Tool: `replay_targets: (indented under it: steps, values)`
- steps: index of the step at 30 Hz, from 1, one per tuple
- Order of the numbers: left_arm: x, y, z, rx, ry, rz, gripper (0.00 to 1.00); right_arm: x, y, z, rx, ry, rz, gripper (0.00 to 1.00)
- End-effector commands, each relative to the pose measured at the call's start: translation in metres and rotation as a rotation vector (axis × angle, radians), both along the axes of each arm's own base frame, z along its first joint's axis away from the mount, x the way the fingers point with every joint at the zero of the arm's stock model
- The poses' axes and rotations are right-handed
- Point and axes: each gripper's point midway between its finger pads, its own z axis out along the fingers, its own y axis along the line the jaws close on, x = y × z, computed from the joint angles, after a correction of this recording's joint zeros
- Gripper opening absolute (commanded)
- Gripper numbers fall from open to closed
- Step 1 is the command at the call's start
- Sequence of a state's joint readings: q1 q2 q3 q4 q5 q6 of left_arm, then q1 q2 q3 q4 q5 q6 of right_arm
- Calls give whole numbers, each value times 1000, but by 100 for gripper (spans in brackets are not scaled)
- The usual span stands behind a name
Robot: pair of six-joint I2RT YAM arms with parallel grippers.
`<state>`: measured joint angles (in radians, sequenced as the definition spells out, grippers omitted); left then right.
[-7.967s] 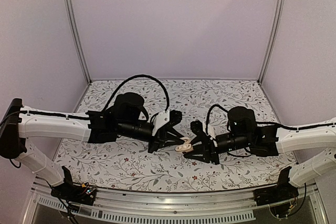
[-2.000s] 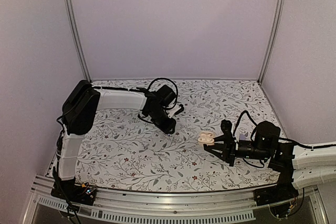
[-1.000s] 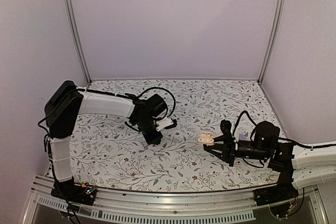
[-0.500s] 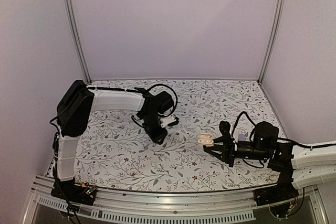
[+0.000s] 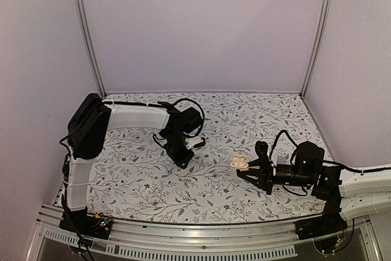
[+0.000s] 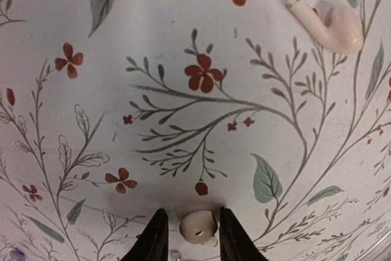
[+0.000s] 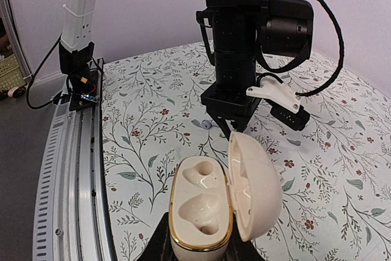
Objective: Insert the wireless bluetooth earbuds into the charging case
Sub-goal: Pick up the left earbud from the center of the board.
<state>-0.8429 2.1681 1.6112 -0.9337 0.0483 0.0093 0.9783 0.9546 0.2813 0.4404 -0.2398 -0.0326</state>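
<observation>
In the left wrist view one pale earbud (image 6: 198,227) lies on the floral table between my left gripper's (image 6: 193,241) fingertips. The jaws stand close on either side, with a thin gap on the left. A second earbud (image 6: 327,22) lies apart at the upper right. In the top view the left gripper (image 5: 182,158) points down at the table's middle. My right gripper (image 7: 198,246) is shut on the cream charging case (image 7: 201,209). The case's lid is open to the right and both sockets are empty. The case (image 5: 239,162) is held above the table, right of centre.
The left arm's wrist and cable (image 7: 250,35) stand just beyond the case in the right wrist view. The metal front rail (image 7: 70,169) runs along the table's near edge. Purple walls and upright posts (image 5: 85,35) close in the table.
Over the last second the left wrist has turned and shifted slightly over the table's middle, and barely moved in the last half second. The right arm and the open case have stayed still.
</observation>
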Motion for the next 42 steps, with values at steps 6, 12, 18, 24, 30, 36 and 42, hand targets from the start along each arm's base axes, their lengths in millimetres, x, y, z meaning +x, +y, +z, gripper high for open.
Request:
replay_targets:
  steps: [6, 12, 18, 24, 30, 36, 42]
  values:
    - [-1, -9, -16, 19, 32, -6, 25, 5, -1, 9, 26, -7, -22, 7]
    - [-4, -6, -18, 28, 39, -6, 19, 5, -2, 9, 27, -10, -28, 7]
    - [-6, -2, -13, 37, 42, 21, 27, 5, -1, 9, 25, -8, -23, 7]
    - [-9, 2, -10, 44, 48, 31, 27, 4, -1, 10, 27, -8, -20, 7]
    - [-6, 6, -7, 58, 33, 43, 27, 3, -1, 11, 31, -10, -12, 7]
    - [-9, 7, -8, 67, 41, 46, 28, 3, 0, 11, 32, -10, -9, 7]
    - [-10, 13, -11, 92, 38, 51, 28, 2, 0, 12, 32, -11, -5, 7]
